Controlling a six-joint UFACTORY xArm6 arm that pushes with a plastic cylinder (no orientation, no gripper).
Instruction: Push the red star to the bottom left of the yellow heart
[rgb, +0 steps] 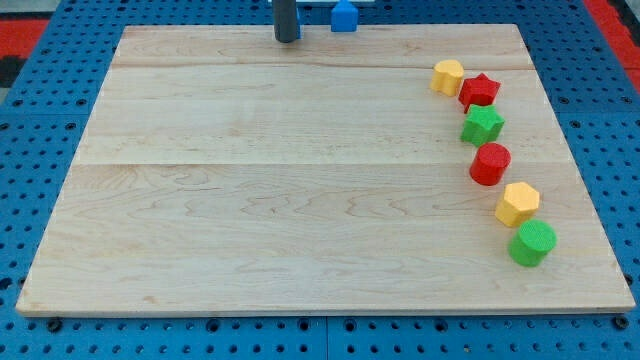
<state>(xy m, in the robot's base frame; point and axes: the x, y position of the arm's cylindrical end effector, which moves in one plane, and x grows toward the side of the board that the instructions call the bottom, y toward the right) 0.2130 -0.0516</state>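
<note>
A pale wooden board (300, 170) lies on blue pegboard. My tip (287, 40), a bare rod holding nothing, rests at the board's top edge, just beside a blue block (344, 16) and well apart from the rest. The red star (480, 91) touches the yellow heart (448, 76) at the heart's 4 o'clock; it belongs at 7 o'clock, so I judge nothing is done yet. A green star (483, 125) sits touching the red star at 6 o'clock. Below follow a red cylinder (490, 164), a yellow hexagon (518, 204) and a green cylinder (532, 243). The board's right edge is near; open room lies toward 9 o'clock.
</note>
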